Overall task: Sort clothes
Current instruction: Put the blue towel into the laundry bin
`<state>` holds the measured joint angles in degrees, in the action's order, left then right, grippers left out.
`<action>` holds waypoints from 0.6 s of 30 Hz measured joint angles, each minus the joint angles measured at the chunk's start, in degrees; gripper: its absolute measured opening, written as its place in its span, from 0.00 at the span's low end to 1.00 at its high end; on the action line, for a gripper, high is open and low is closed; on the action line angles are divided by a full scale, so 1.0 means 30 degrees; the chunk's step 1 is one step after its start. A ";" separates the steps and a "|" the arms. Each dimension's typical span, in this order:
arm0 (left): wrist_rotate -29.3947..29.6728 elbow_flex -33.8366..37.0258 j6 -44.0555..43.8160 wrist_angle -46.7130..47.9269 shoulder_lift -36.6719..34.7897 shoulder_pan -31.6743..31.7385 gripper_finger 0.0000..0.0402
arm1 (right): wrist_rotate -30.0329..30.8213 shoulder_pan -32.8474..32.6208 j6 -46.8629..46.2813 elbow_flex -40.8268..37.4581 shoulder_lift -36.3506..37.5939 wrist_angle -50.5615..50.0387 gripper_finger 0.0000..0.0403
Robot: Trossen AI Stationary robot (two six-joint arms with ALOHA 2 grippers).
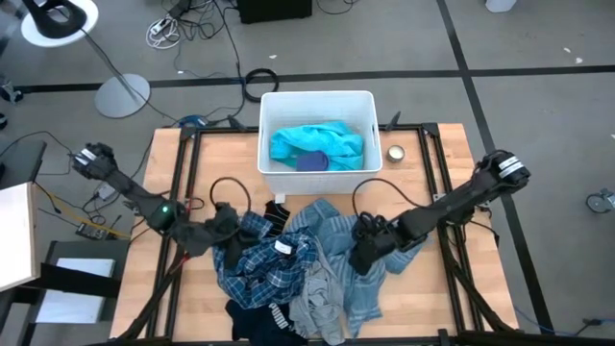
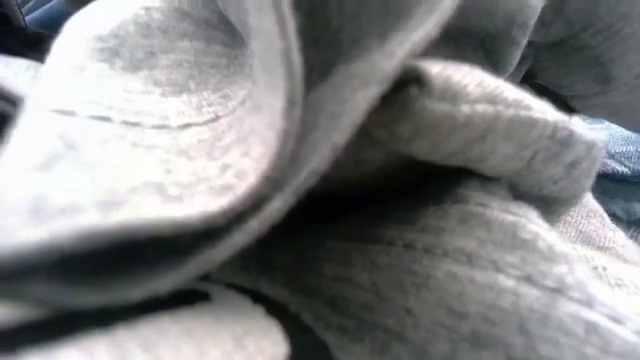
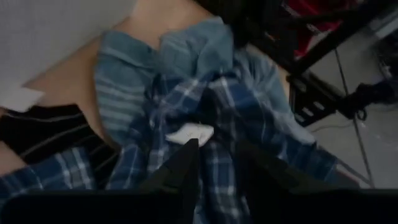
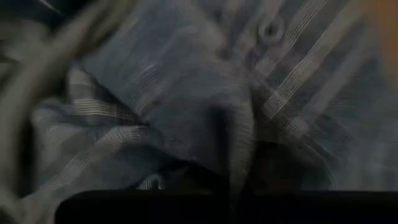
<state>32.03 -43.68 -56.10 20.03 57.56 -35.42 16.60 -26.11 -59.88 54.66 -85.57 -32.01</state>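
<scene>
Clothes pile sits mid-table, near front edge, just in front of the white bin (image 1: 317,101). Plaid shirt (image 1: 269,264), blue & white, lies on the pile's left half, white label showing on top. Grey-blue striped shirt (image 1: 332,235) spreads across centre & right, partly under the plaid. Grey garment (image 1: 317,308) lies at the front, touching both; in the low view its folds fill the whole pic right against the lens. Navy item w/ white lettering at front-left corner of the pile, partly off the pic's edge. Turquoise top (image 1: 317,142) already inside the bin, w/ a dark blue piece (image 1: 312,161) on it.

Right gripper (image 1: 363,252) is down on the striped shirt at the pile's right side, fingers pressed together, pinching a fold of that fabric; right wrist view shows striped cloth bunched up btwn the dark fingers, blurred.

Left gripper (image 1: 226,226) is at the pile's left edge, above the plaid shirt. In left wrist view its fingers (image 3: 186,165) are part spread over the plaid, near the white label (image 3: 189,132); can't tell if any cloth is caught btwn them.

Small round tin (image 1: 395,153) stands on the table just right of the bin. Table (image 1: 452,288) is light wood w/ black frame rails.
</scene>
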 joint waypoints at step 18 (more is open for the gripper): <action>-0.0772 0.4035 0.2993 -0.3767 -0.2088 -0.0603 0.29 | 0.8332 0.0699 0.5992 1.7539 0.0388 -0.9070 0.00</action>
<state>29.71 -31.57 -47.12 8.73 51.30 -37.23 41.60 -24.01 -41.90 107.27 -84.40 -59.21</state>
